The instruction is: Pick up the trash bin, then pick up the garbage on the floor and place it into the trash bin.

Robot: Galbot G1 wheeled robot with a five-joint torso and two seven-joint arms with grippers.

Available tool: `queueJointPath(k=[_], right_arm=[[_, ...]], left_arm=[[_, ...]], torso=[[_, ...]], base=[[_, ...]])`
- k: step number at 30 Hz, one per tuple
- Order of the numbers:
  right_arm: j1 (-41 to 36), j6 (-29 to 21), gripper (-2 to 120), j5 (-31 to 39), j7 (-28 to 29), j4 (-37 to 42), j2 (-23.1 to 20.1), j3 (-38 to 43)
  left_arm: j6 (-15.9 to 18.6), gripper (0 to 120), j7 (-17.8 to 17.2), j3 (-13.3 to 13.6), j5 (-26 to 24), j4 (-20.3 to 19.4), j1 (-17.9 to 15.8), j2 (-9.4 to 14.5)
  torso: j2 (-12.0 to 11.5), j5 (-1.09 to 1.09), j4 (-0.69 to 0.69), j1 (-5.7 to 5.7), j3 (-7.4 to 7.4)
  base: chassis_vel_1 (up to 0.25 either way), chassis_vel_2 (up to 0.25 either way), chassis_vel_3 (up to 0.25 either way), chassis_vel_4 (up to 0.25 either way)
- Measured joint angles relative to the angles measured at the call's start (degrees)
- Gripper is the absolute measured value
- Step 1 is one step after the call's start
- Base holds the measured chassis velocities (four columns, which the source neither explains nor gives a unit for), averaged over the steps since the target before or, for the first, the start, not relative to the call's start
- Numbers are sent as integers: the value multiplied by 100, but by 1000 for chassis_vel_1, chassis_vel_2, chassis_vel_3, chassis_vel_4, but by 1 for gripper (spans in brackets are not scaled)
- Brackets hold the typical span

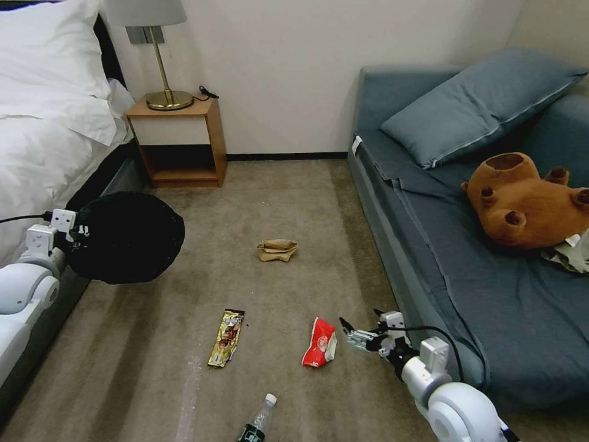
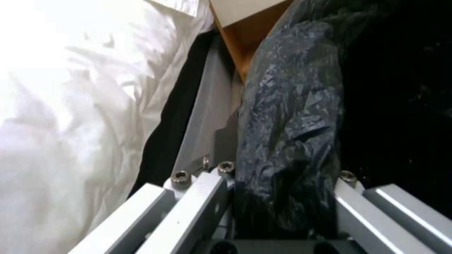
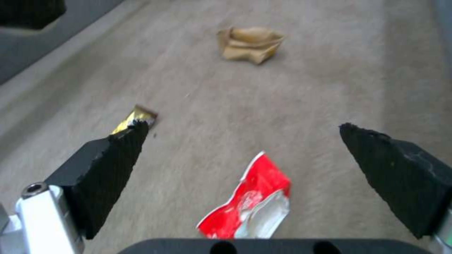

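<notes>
Nearest, at the bottom edge of the head view, a small clear bottle lies on the carpet. Just beyond it, at lower right, the right tool hovers low with its pads spread well apart, beside a red-and-white snack packet. A gold-brown candy wrapper lies to the packet's left, and a tan paper bag sits farther off, mid-frame.

At middle left, the left tool holds the trash bin off the floor, next to the bed, with its black liner facing the camera.

Risks, as a judgement: the packet is thin and flat, so the pads may close on carpet or slide over it. The bin hangs well apart from the packet, and a dropped piece could miss the opening. The grip looks to be on rim and loose liner, which could slip.

The right wrist view shows the packet lying between and just ahead of the open pads, closer to the lower edge than centred, which the head view cannot settle. The left wrist view shows crumpled liner pinched between that tool's two sides, so it is clamped on the bin. At the upper right of the head view, a brown plush bear rests on a grey sofa.
</notes>
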Motion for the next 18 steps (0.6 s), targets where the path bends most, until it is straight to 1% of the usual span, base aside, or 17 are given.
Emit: queueJointPath(k=[2,3,5,6,7,9,10,12,13,14,15,16,17,18], right_arm=[[319,-49,100,3,-156,-254,-106,-352],[319,-49,100,3,-156,-254,-106,-352],[577,-65,100,6,-273,-443,-194,-657],[785,-62,100,-3,-389,-576,-265,-877],[785,-62,100,-3,-389,-576,-265,-877],[1159,11,100,-107,-606,-788,-351,-1239],[1159,11,100,-107,-606,-788,-351,-1239],[1524,74,100,-218,-739,-958,-403,-1558],[1524,74,100,-218,-739,-958,-403,-1558],[1710,106,100,-301,-798,-1045,-425,-1744],[1970,195,100,-506,-939,-1184,-447,-1999],[1970,195,100,-506,-939,-1184,-447,-1999],[2269,317,100,-844,-1120,-1358,-470,-2287],[2636,541,100,-1553,-1406,-1649,-470,-2659]], left_arm=[[-1,3,3,-60,28,-94,123,13],[-1,3,3,-60,28,-94,123,13],[19,3,-13,-124,54,-195,238,3],[36,3,-22,-177,74,-295,345,-12],[36,3,-22,-177,74,-295,345,-12],[66,3,-32,-249,117,-481,537,-49],[66,3,-32,-249,117,-481,537,-49],[89,3,-52,-313,186,-636,714,-90],[89,3,-52,-313,186,-636,714,-90],[101,3,-66,-344,225,-720,808,-109],[121,3,-80,-373,265,-818,932,-129],[121,3,-80,-373,265,-818,932,-129],[141,3,-101,-396,302,-905,1041,-146],[161,3,-115,-412,342,-1012,1170,-157]], torso=[[0,1,-1,0,0],[0,1,-1,0,0],[0,1,-2,0,0],[0,1,-1,0,0],[0,1,-1,0,0],[0,1,-2,0,0],[0,1,-2,0,0],[0,1,-1,0,0],[0,1,-1,0,0],[0,0,-1,0,0],[0,2,-1,0,0],[0,2,-1,0,0],[0,1,-1,0,0],[0,1,0,0,0]], base=[[0,0,0,0],[0,0,0,0],[0,0,0,0],[0,0,0,0],[0,0,0,0],[0,0,0,0],[0,0,0,0],[0,0,0,0],[0,0,0,0],[0,0,0,0],[0,0,0,0],[0,0,0,0],[0,0,0,0],[0,0,0,0]])
